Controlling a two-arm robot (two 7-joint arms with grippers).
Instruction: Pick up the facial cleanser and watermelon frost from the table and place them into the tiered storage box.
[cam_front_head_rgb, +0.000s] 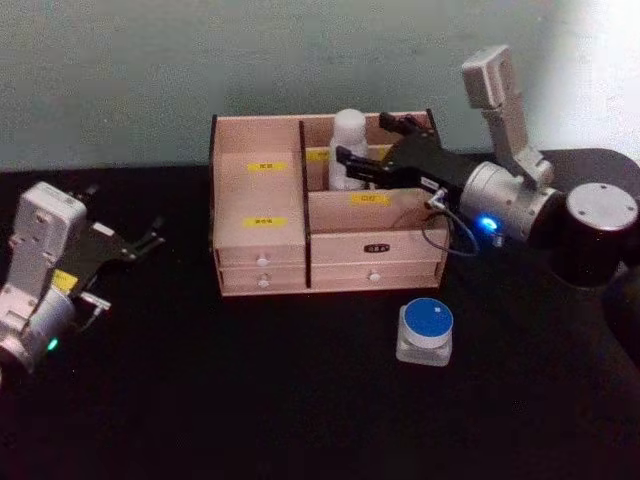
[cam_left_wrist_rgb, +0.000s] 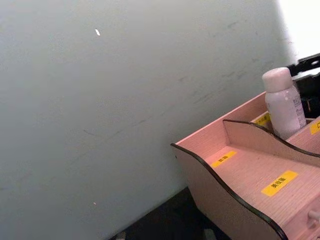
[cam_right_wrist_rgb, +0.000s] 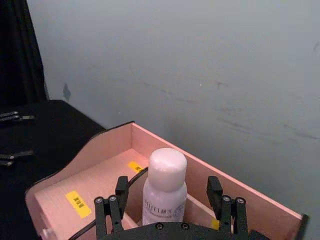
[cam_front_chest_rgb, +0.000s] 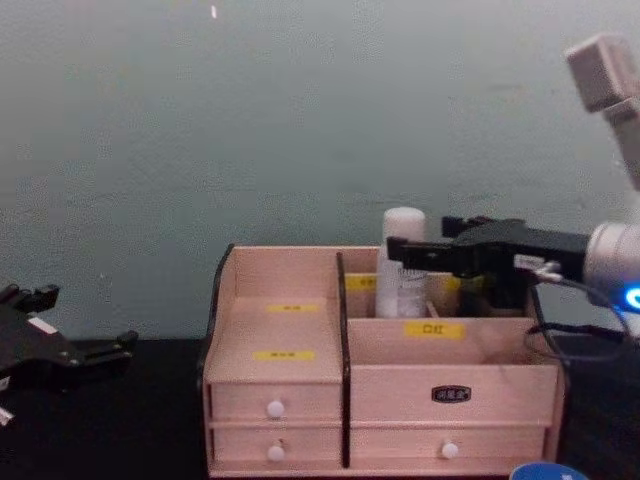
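The facial cleanser (cam_front_head_rgb: 348, 140), a tall white bottle with a rounded cap, stands upright in the left one of the two back compartments in the right half of the tiered storage box (cam_front_head_rgb: 256, 265). My right gripper (cam_front_head_rgb: 362, 138) reaches over the box's right side and is open, one finger on each side of the bottle (cam_right_wrist_rgb: 165, 190) with a gap on both sides. From the chest the bottle (cam_front_chest_rgb: 402, 270) shows behind the dark fingers (cam_front_chest_rgb: 425, 252). The watermelon frost (cam_front_head_rgb: 427, 330), a squat clear jar with a blue lid, sits on the table in front of the box's right end. My left gripper (cam_front_head_rgb: 150, 235) rests open at the far left.
The wooden box (cam_front_chest_rgb: 280, 350) has two columns of white-knobbed drawers and yellow labels, and stands at the back of the black table against a pale wall. Its left stepped shelves (cam_left_wrist_rgb: 250, 175) hold nothing. Dark open tabletop lies in front of and left of the box.
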